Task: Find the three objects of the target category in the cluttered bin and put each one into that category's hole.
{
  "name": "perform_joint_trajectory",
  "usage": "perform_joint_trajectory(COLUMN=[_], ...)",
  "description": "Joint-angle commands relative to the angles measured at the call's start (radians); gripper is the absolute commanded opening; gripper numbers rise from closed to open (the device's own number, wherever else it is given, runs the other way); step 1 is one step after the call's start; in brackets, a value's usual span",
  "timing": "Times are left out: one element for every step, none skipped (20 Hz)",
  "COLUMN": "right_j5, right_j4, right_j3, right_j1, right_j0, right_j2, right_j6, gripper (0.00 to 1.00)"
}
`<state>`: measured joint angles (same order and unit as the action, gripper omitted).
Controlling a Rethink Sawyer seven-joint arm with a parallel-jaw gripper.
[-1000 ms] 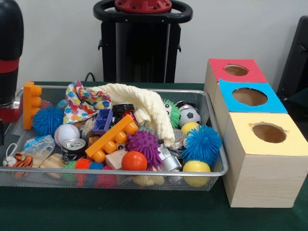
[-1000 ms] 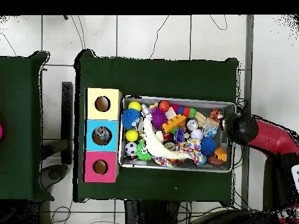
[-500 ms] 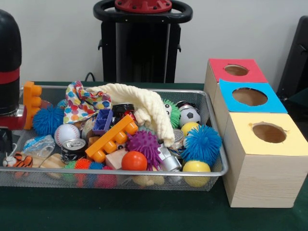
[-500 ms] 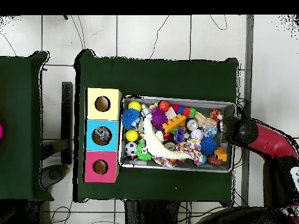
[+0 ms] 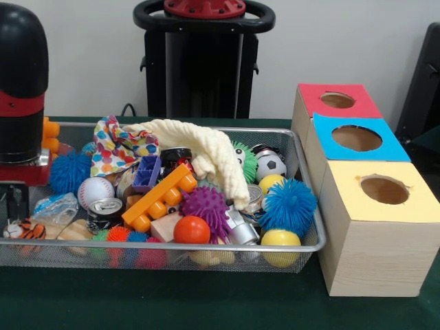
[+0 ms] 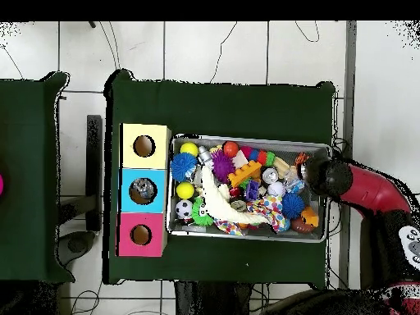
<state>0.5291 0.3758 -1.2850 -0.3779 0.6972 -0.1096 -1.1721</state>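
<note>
The wire mesh bin (image 5: 206, 129) is packed with toys. My gripper (image 5: 14, 201) hangs from the black and red arm (image 5: 22, 82) over the bin's left end, just above a tiger toy (image 5: 24, 230) and a clear plastic bag (image 5: 55, 205). Close by lie a baseball (image 5: 95, 190), a can (image 5: 105, 212) and a blue spiky ball (image 5: 69, 172). To the right stand three boxes with holes: red (image 5: 313, 95), blue (image 5: 330, 148) and yellow (image 5: 350, 199). In the overhead view the arm (image 6: 328, 177) covers the gripper at the bin's (image 6: 246, 138) right end.
A cream cloth (image 5: 206, 148) and a dotted cloth (image 5: 120, 146) drape over the pile. A long orange block (image 5: 159, 196), a purple spiky ball (image 5: 205, 206), an orange ball (image 5: 191, 230), a big blue spiky ball (image 5: 289, 205), a yellow ball (image 5: 280, 240) and a soccer ball (image 5: 271, 165) fill the rest.
The arm has moved further in over the bin's end, and now hides most of the orange block at the rim. The toys have not shifted.
</note>
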Motion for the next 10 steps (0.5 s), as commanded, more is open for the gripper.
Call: perform_joint_trajectory(right_j5=[0.099, 0.103, 0.107, 0.107, 0.104, 0.103, 0.101, 0.098, 0.088, 0.082], right_j4=[0.017, 0.014, 0.011, 0.009, 0.006, -0.001, -0.008, -0.013, -0.015, -0.014], right_j3=[-0.041, -0.042, -0.044, -0.048, -0.061, -0.073, -0.09, -0.102, -0.113, -0.118], right_j1=[-0.014, -0.02, -0.026, -0.031, -0.038, -0.043, -0.047, -0.049, -0.048, -0.049], right_j0=[-0.04, -0.042, -0.044, -0.045, -0.045, -0.045, -0.046, -0.049, -0.055, -0.062], right_j2=[-0.015, -0.015, -0.015, -0.015, -0.016, -0.021, -0.024, -0.023, -0.019, -0.013], right_j6=[-0.042, -0.043, -0.043, -0.044, -0.046, -0.051, -0.061, -0.072, -0.089, -0.102], gripper=[0.0, 0.0, 0.0, 0.0, 0.0, 0.0, 0.0, 0.0, 0.0, 0.0])
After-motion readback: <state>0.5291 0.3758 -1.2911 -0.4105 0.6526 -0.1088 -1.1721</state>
